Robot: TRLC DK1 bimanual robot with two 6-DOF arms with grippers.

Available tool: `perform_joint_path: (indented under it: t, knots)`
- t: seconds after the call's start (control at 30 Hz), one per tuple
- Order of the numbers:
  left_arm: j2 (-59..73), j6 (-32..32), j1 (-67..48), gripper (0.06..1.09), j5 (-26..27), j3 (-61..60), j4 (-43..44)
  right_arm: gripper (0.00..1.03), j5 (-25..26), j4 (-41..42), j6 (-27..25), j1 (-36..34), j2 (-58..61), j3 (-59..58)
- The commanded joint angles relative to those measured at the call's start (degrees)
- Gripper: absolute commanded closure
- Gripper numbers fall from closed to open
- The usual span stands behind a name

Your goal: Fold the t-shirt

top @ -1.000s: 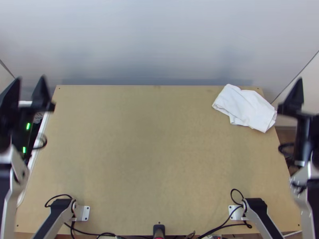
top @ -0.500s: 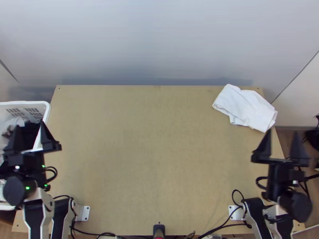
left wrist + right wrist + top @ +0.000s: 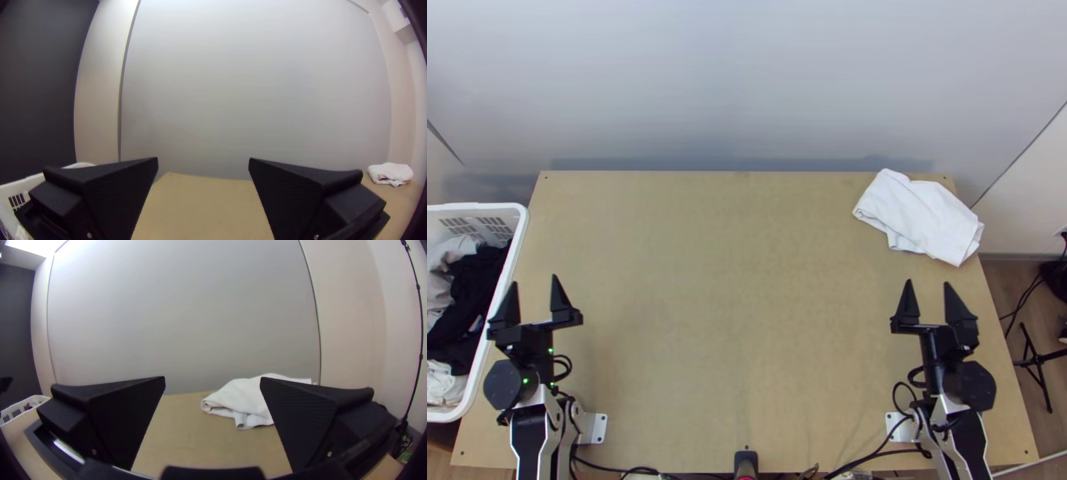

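The left gripper (image 3: 536,299) stands open near the table's left edge, beside the basket; in the left wrist view the left gripper (image 3: 203,162) has nothing between its fingers. Over the table's right part, the right gripper (image 3: 929,298) is also open and empty. In the right wrist view the right gripper (image 3: 212,380) shows its fingers wide apart. A white cloth (image 3: 920,216) lies folded into a compact bundle at the table's far right corner, farther up the picture than the right gripper and apart from it. The white cloth (image 3: 243,401) appears beyond the fingers in the right wrist view.
A white basket (image 3: 521,232) with dark and light clothes (image 3: 467,300) stands along the left side of the wooden table (image 3: 739,304). Black cables (image 3: 875,453) run along the near edge. A grey wall (image 3: 747,80) rises behind the table. A black stand (image 3: 1037,364) is at the right.
Both grippers have drawn back toward the near edge and inward from the sides, uncovering the basket at the left. The white cloth has stayed in place.
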Motion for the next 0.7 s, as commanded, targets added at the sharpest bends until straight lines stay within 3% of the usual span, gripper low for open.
perform_joint_path:
  t: [0.0, 0.67]
  knots:
    - [-3.8, -1.2, -0.6, 0.1, 0.0, -2.4, -12.6, 0.04, 0.0, -5.0, 3.9, 0.4, -0.7, -1.7]
    - [-3.9, 0.1, 2.5, 0.1, 0.1, -2.2, -14.7, 0.04, 0.0, -5.0, 3.9, 0.4, -0.7, -1.7]
